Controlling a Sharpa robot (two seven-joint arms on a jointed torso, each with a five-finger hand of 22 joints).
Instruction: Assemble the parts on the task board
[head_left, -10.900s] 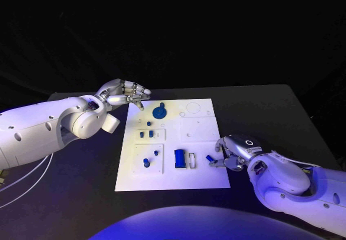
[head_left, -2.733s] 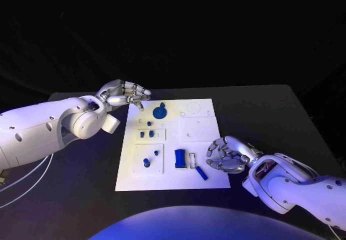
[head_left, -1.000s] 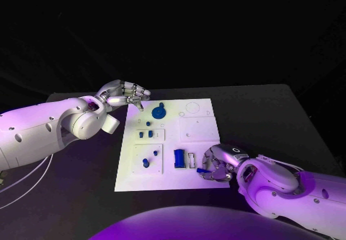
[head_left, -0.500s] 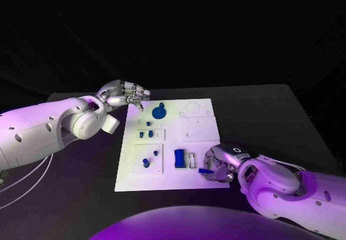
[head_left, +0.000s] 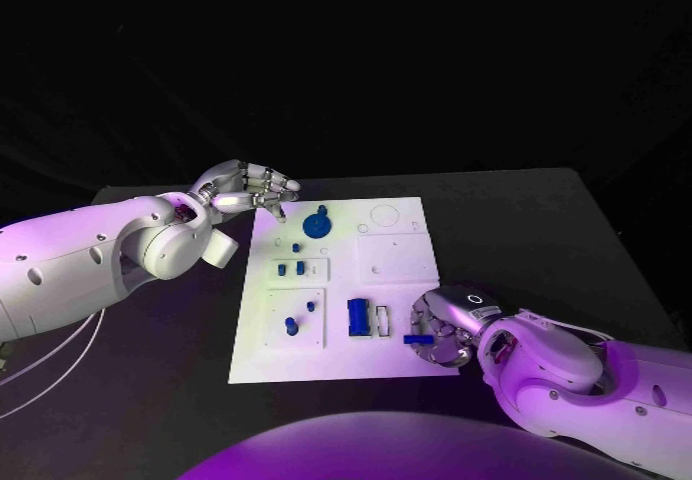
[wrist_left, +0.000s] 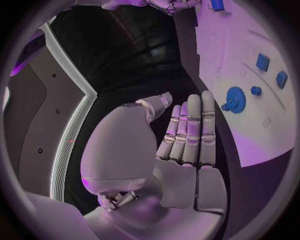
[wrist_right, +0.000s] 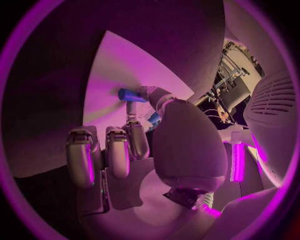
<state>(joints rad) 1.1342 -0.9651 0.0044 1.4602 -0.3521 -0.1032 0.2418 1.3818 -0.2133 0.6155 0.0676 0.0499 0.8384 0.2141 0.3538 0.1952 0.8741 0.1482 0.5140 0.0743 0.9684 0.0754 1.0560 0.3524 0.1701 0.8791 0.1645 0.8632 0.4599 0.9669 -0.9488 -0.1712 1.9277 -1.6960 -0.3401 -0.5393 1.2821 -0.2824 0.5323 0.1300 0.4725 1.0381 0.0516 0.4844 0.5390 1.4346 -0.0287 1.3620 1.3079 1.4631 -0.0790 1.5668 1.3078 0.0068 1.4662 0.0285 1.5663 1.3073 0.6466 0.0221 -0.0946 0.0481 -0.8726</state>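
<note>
The white task board (head_left: 397, 262) lies in the middle of the black table. At its near right corner my right hand (head_left: 451, 330) pinches a small blue bar (head_left: 418, 340) well above the board, right of the blue block (head_left: 358, 316) and the white slot (head_left: 384, 319). The right wrist view shows the blue bar (wrist_right: 128, 94) between thumb and a fingertip of that hand (wrist_right: 144, 150), over the board (wrist_right: 119, 60). My left hand (head_left: 245, 188) hovers at the board's far left corner and holds nothing; its fingers (wrist_left: 190, 130) lie straight beside the blue gear (wrist_left: 235, 99).
On the board stand a blue gear (head_left: 317, 222), a small peg (head_left: 296, 246), two small square pieces (head_left: 291, 268) and two more pieces (head_left: 293, 324) at the near left. Bare black table (head_left: 548, 230) runs to the right of the board.
The blue bar was already at my right hand's fingers 2.7 s ago; the hand has since closed on it. The left hand has not moved.
</note>
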